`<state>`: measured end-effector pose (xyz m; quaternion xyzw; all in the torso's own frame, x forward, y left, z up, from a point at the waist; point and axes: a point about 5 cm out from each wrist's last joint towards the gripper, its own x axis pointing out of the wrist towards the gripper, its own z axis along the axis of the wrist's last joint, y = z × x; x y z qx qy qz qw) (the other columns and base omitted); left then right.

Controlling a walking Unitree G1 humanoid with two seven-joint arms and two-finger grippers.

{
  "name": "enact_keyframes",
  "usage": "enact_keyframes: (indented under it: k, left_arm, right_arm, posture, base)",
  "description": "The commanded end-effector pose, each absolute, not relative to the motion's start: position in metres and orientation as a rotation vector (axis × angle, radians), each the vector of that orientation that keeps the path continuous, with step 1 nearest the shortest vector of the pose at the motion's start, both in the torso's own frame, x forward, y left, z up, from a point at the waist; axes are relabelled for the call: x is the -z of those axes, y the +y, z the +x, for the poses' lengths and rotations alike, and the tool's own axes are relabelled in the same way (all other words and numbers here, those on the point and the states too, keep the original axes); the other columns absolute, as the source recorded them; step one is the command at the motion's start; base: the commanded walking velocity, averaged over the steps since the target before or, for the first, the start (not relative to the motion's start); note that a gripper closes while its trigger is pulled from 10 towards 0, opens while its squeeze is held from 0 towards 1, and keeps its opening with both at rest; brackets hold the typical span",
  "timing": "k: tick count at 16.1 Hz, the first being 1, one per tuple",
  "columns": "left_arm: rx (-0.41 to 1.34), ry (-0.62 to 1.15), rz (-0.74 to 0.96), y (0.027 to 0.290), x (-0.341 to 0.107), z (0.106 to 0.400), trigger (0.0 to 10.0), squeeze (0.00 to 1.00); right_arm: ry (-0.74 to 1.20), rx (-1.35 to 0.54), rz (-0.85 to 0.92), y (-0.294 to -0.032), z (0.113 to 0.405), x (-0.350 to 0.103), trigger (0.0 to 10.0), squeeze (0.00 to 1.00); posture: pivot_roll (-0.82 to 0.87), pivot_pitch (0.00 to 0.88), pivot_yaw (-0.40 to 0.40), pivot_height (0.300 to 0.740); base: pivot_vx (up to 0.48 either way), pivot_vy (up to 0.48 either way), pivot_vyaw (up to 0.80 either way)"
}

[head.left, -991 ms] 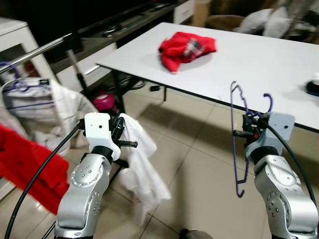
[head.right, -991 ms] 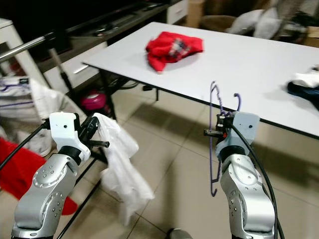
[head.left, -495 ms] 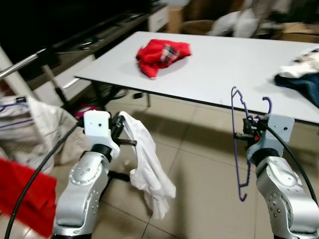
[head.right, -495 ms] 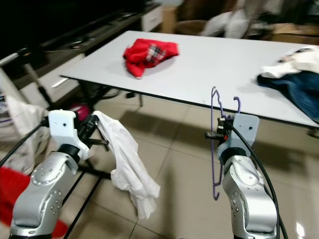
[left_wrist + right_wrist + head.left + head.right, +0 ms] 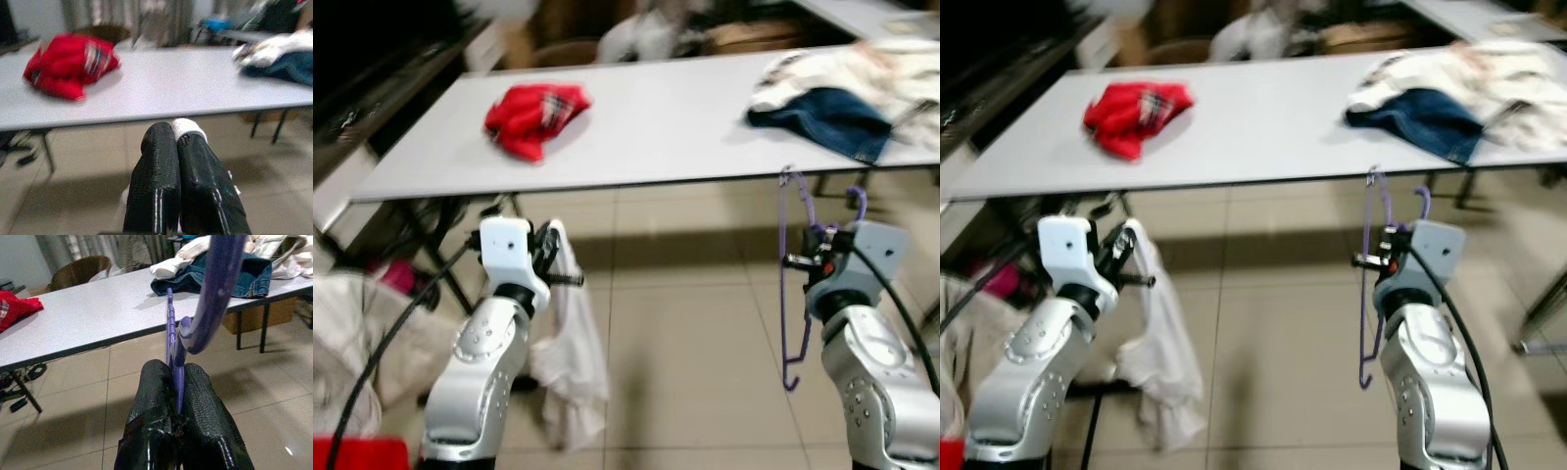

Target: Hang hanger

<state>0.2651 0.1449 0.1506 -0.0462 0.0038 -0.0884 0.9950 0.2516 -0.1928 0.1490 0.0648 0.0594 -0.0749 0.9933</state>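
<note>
Hanger (image 5: 792, 274) is hanging vertically at lower right, hook upward, clamped in right end effector (image 5: 808, 260); left end effector (image 5: 554, 266) is pinching white cloth (image 5: 570, 362).

A long white desk (image 5: 705, 127) on dark legs stands over a beige tiled floor (image 5: 695, 372); a brown chair (image 5: 80, 269) sits behind it, before grey curtains (image 5: 63, 247).

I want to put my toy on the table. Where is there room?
The white table is bare between the crumpled red cloth and the dark blue jeans. The right end is crowded with jeans and a pale heap of clothes.
</note>
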Motion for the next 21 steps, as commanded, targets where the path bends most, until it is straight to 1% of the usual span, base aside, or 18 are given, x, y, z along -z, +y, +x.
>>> enact_keyframes:
  k: [1,5,7,11,21]
  left_arm:
    - [0.151,0.002,-0.085,0.153,-0.152,0.264,10.0,0.00]
    - [0.154,-0.018,-0.061,0.155,-0.154,0.267,10.0,0.00]
    - [0.155,-0.023,-0.070,0.156,-0.155,0.267,10.0,0.00]
    - [0.181,-0.020,-0.087,0.154,-0.155,0.265,10.0,0.00]
    - [0.180,-0.017,-0.089,0.156,-0.155,0.265,10.0,0.00]
  right_arm:
    - [0.133,0.095,0.157,-0.182,0.253,-0.148,10.0,0.00]
    - [0.154,0.033,0.149,-0.175,0.253,-0.146,10.0,0.00]
    - [0.144,0.019,0.155,-0.171,0.252,-0.148,10.0,0.00]
    - [0.128,-0.030,0.107,-0.167,0.253,-0.148,10.0,0.00]
    - [0.130,-0.068,0.119,-0.161,0.252,-0.146,10.0,0.00]
  posture:
    - [-0.10,0.000,0.088,0.740]
    - [-0.11,0.000,0.092,0.740]
    - [-0.11,0.000,0.092,0.740]
    - [-0.11,0.000,0.093,0.740]
    - [-0.10,0.000,0.094,0.740]
  base:
    - [0.000,0.000,-0.46]
    - [0.000,0.000,0.00]
    - [0.278,0.000,0.00]
    - [0.348,0.000,0.00]
    - [0.390,0.000,0.00]
